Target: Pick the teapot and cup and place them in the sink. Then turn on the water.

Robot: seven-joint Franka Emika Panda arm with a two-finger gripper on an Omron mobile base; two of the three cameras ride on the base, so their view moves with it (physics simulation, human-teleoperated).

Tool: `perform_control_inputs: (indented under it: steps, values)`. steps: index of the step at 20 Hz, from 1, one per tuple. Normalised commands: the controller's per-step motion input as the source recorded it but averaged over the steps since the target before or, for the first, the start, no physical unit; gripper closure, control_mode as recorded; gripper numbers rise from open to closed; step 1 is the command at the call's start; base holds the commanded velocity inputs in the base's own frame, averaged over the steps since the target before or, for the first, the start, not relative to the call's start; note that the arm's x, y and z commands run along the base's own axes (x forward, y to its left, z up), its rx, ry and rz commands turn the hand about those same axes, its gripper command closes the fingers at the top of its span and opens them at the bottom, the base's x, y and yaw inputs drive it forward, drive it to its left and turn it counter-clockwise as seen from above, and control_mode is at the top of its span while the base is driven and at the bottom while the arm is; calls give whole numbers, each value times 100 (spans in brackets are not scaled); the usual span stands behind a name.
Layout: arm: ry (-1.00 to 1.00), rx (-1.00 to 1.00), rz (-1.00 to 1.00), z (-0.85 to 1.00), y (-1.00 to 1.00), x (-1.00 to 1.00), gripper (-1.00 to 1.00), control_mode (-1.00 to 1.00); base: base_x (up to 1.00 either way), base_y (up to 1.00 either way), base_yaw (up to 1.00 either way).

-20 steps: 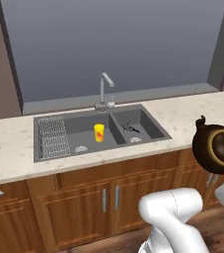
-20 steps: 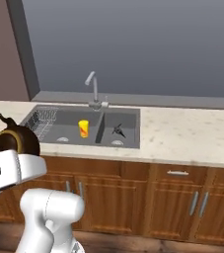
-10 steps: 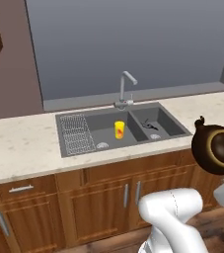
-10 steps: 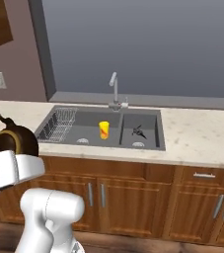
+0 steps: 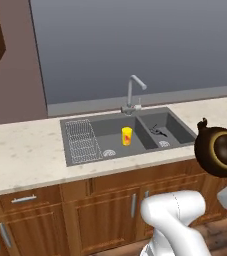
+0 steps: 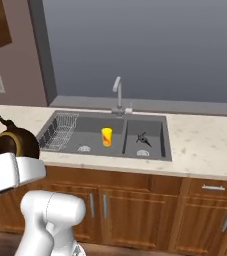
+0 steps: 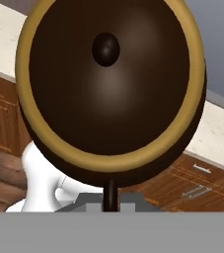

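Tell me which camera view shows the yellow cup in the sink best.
The left base view: the cup stands upright and unobstructed in the left basin of the sink, near the divider. The right base view shows the same cup at about the same size.

Dark-brown round teapot (image 5: pixel 219 151) with a gold-rimmed opening, tipped on its side, raised in front of the cabinets. Bright yellow cup (image 5: pixel 127 136) stands upright in the left basin of the dark grey sink (image 5: pixel 85 121), by the divider.
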Motion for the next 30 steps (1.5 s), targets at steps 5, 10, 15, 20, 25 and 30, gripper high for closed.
perform_control_inputs:
  steps: [5,10,15,20,25,30]
  values:
    - [0,0,0,0,0,0,100,100,66,0,7]
    - [0,0,0,0,0,0,100,100,61,0,6]
    - [0,0,0,0,0,0,100,100,60,-12,3]
    - [0,0,0,0,0,0,100,100,38,-56,4]
    - [0,0,0,0,0,0,100,100,12,-87,5]
    - [0,0,0,0,0,0,100,100,6,-88,4]
